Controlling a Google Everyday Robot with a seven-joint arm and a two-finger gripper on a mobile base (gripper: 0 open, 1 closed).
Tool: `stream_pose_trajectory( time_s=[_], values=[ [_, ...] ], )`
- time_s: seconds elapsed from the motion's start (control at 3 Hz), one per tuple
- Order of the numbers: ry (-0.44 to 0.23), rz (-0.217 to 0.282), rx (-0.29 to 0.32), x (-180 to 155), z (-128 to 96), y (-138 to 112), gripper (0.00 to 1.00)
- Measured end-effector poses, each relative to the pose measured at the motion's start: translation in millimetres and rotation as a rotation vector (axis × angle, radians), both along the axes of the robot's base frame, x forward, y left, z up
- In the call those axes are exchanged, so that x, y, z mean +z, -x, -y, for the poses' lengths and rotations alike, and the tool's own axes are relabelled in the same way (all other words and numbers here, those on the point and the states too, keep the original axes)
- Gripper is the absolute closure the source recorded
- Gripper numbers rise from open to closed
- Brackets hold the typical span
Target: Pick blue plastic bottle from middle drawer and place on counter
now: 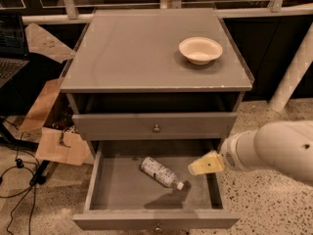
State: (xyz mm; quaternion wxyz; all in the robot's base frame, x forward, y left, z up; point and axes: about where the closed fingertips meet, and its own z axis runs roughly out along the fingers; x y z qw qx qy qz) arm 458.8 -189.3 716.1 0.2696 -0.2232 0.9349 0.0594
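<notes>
While the middle drawer stands pulled out at the near side, its grey floor holds the blue plastic bottle, which lies on its side near the middle, slanted, with its white cap pointing to the near right. Just right of that cap, and apart from it, the gripper hangs over the right part of the drawer, a pale yellow tip on a thick white arm that comes in from the right. Whether the gripper is clenched or released, I cannot tell; it holds nothing. On the floor to the left lie pieces of cardboard and dark cables. Beyond the open drawer is a shut drawer front with a small round knob. Farther still, the counter carries a cream bowl at its far right.
</notes>
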Motion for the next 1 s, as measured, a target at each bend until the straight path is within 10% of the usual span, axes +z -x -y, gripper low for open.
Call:
stream_pose_trajectory(
  time_s=[1.0],
  values=[
    [-0.096,-0.082,-0.029,-113,-6,-36,0.00]
  ],
)
